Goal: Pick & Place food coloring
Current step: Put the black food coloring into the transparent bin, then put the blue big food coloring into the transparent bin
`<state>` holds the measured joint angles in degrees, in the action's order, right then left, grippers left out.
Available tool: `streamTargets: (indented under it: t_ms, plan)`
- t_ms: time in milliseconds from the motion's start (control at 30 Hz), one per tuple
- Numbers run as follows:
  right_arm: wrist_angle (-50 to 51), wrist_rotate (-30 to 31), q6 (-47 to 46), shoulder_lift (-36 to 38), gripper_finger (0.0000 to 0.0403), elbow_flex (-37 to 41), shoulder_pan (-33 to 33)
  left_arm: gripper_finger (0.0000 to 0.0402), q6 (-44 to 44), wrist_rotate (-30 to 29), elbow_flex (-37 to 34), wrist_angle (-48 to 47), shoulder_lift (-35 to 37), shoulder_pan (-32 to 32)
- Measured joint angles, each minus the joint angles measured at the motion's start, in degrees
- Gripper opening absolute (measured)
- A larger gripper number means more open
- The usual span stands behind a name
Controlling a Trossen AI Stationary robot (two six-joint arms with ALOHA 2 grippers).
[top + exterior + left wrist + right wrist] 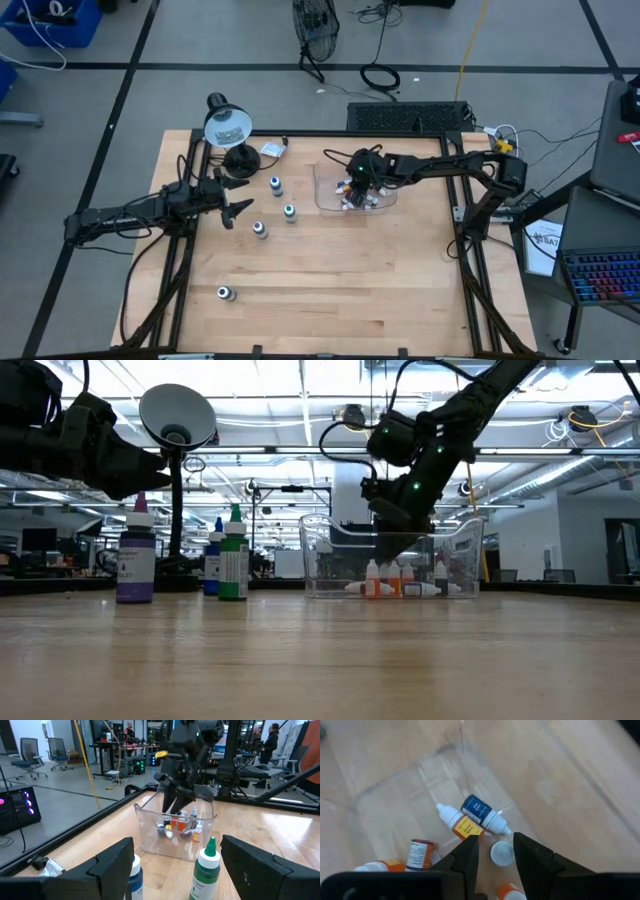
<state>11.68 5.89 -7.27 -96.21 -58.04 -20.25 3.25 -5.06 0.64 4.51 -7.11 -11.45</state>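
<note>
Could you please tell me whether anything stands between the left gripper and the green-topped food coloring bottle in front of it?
Nothing visible does. In the left wrist view the left gripper, jaws open, faces the green-topped bottle across bare table. A blue bottle stands beside it, not in front. The clear tray sits farther back.

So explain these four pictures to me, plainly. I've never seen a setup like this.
Two robot arms work at a wooden table. One picture looks straight down, one looks level across the tabletop, and two come from cameras on the arms' wrists. The right gripper reaches into a clear plastic tray of small food coloring bottles, its fingers parted, holding nothing. The left gripper waits open beside four larger bottles on the table, among them a green-capped bottle. A desk lamp stands at the back.
</note>
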Motion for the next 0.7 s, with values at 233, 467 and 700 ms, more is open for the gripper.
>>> streamTargets:
  t_ms: [233, 467, 700]
  plan:
    - [4.16, -0.15, -5.85, 9.05, 0.0107, -0.09, 0.07, 0.0296, 0.01, 0.02, 0.0, 0.01, 0.0, 0.01]
    - [13.02, -0.2, -12.51, 25.19, 0.0108, -0.09, 0.13, 0.0296, 0.0, 0.02, -0.02, 0.02, 0.01, 0.0]
    - [30.66, -0.2, -14.74, 42.11, 0.0108, -0.15, 1.34, 0.0296, 0.02, 0.02, 0.0, 0.02, 0.02, 0.01]
